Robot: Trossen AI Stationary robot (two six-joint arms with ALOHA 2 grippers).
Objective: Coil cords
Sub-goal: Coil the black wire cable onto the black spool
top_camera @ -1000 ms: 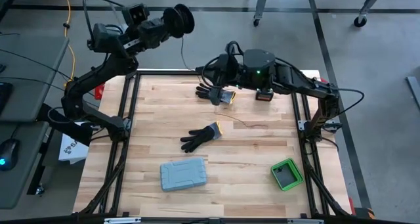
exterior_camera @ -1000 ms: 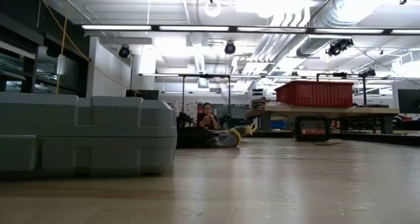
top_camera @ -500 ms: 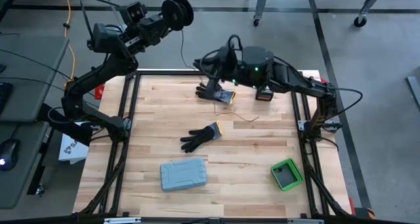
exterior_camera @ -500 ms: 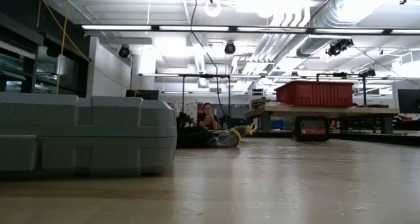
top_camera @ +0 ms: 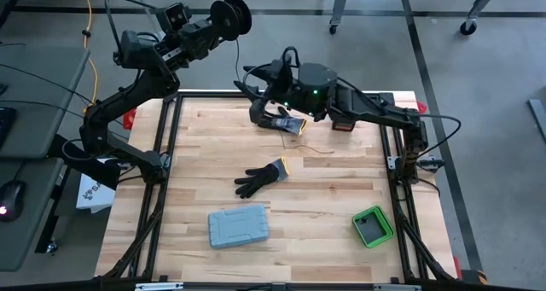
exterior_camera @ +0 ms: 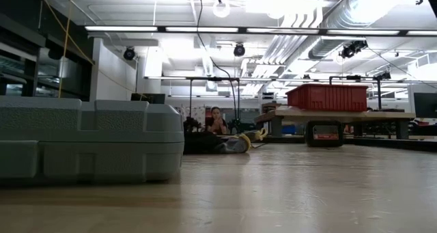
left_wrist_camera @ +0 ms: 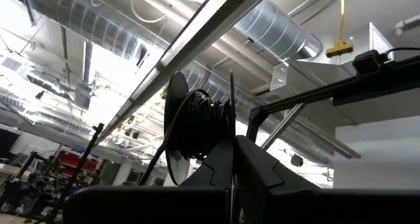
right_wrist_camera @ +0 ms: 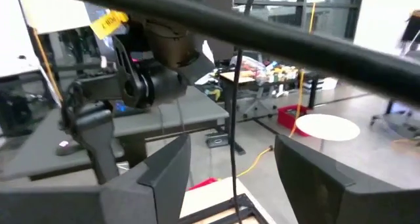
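The cord is one thin dark wire, wound partly on a black spool [top_camera: 232, 16] [left_wrist_camera: 197, 129] held up beyond the table's far left corner, with my left gripper [top_camera: 213, 28] [left_wrist_camera: 233, 161] shut on it. From the spool the wire [top_camera: 238, 59] [exterior_camera: 205, 42] runs down past my right gripper [top_camera: 254, 76]. Its loose tail [top_camera: 317, 148] lies on the wood. My right gripper [right_wrist_camera: 230, 142] hovers open over the far edge. The wire [right_wrist_camera: 233, 112] passes upright through the gap between its fingers. Whether it touches them, I cannot tell. My left gripper pinches the spool's near flange [left_wrist_camera: 231, 122] at its rim between its two shut fingers, which come at it from below. The spool is lifted clear, well above table height, its axis about level, with wire wound on its core.
One black glove [top_camera: 263, 177] lies mid-table and another [top_camera: 277, 118] lies under my right arm. A grey case [top_camera: 239, 226] [exterior_camera: 89, 141] and a green box [top_camera: 372, 226] sit near the front. A small red thing [top_camera: 344, 125] is at the far right. People show beyond the table [exterior_camera: 217, 120].
My right gripper has moved toward the table's far left, closer to the spool. The wire's tail on the table has been drawn a little toward the far edge. In the low view, the hanging strand has come into sight.
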